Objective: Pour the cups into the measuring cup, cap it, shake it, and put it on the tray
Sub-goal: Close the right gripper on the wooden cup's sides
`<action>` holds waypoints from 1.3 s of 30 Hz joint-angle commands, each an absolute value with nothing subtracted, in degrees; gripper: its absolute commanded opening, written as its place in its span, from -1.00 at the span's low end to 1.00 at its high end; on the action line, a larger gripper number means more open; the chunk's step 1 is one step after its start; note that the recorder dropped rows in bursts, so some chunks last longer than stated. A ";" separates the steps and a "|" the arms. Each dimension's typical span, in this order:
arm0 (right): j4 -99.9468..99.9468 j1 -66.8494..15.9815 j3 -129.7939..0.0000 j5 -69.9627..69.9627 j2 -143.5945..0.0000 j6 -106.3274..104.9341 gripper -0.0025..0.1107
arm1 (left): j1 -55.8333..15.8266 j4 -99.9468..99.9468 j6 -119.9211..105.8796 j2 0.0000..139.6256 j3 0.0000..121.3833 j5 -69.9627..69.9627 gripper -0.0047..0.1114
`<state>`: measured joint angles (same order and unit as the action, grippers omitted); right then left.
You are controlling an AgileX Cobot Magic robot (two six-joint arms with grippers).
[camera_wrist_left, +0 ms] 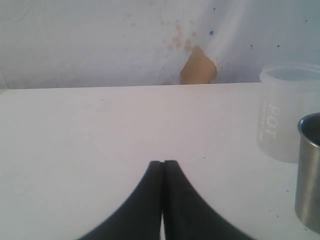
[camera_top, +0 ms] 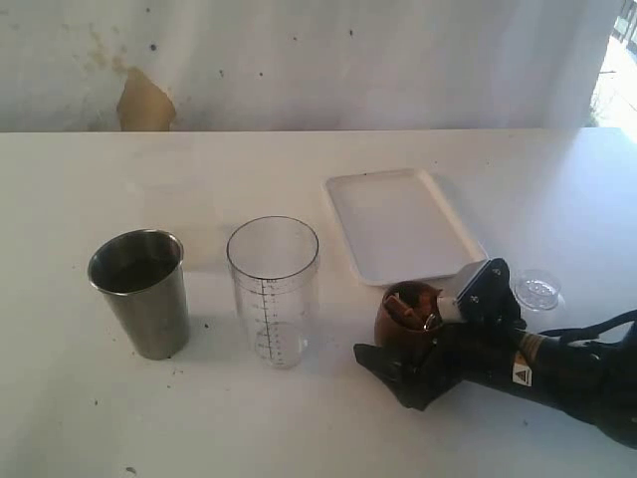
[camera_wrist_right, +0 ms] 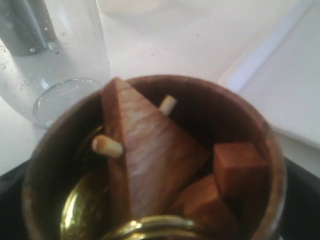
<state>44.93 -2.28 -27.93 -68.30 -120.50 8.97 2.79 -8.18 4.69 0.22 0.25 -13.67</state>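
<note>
White surface: right tool (camera_top: pixel 423 324) straddles the wooden cup (camera_top: pixel 403 304), spread wide, unclamped; left tool (camera_wrist_left: pixel 163 170) clenched, empty. Next, I judge: close, lift, tip into the measuring cup (camera_top: pixel 274 289) ahead.

Bare lab-like robot test bench: plain white tabletop (camera_top: pixel 299 428), stained white wall (camera_top: pixel 398 60) with tan chipped patch (camera_top: pixel 144 105), black robot arm (camera_top: pixel 572 376).
</note>
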 commanded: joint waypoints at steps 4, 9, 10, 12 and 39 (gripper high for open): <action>43.39 -2.44 -28.60 -69.96 -120.82 9.71 0.90 | 2.67 -7.80 4.85 0.00 0.00 -13.61 -0.92; 43.27 -4.49 -29.47 -69.96 -122.09 9.59 0.90 | 2.67 -7.80 4.85 0.00 0.00 -13.61 -0.92; 43.27 -4.68 -29.73 -69.96 -122.41 9.25 0.90 | 2.67 -7.80 4.85 0.00 0.00 -13.61 -0.92; 43.27 -5.27 -30.20 -69.96 -123.03 9.25 0.90 | 2.67 -7.80 4.85 0.00 0.00 -13.61 -0.92; 45.59 -5.25 -30.20 -69.96 -123.02 6.16 -0.96 | 2.67 -7.80 4.85 0.00 0.00 -13.61 -0.92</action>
<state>42.40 -5.18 -29.92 -69.09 -123.33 8.20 2.79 -8.18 4.69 0.22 0.25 -13.67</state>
